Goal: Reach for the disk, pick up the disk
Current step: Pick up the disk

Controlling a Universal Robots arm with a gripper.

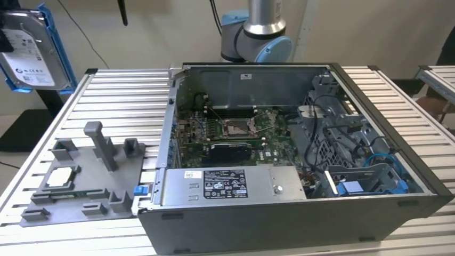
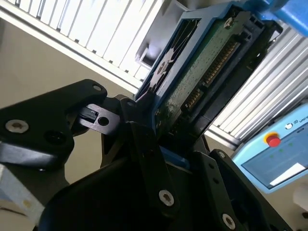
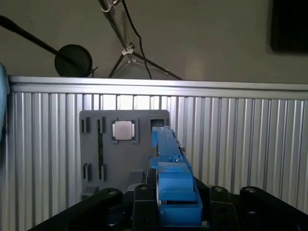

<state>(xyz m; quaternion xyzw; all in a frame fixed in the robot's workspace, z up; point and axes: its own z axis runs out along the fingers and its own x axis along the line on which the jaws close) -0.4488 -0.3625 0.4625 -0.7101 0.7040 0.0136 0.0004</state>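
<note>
Ribbed aluminium slats are forming the table [image 1: 106,90], and an open computer case [image 1: 284,224] is lying on it with its board and cables exposed. Inside, along the case's near wall, a long grey box [image 1: 227,184] with a black-and-white label is sitting. In the exterior view, at about nine o'clock from the case, a grey fixture tray [image 1: 92,184] is resting on the slats and carrying a small square chip [image 1: 63,176]. At twelve o'clock behind the case, the arm [image 1: 256,32] is rising out of frame.

The disk [image 1: 30,50] is hanging in the air at about ten o'clock from the case, well apart from it and clear of the table. Its white label is facing the exterior camera and its blue bracket is framing its edges.

In both wrist views the gripper [image 2: 166,127] is pinching the disk, its black fingers [image 2: 144,139] pressing against the bracket's sides. The second wrist view is showing the disk's green circuit side [image 2: 202,67], with a light-blue panel [image 2: 274,154] carrying a red button beyond it. In the first wrist view the disk is standing edge-on [image 3: 166,144] out of the gripper [image 3: 177,192], with the tray and chip [image 3: 123,130] lying on the slats past it.
</note>
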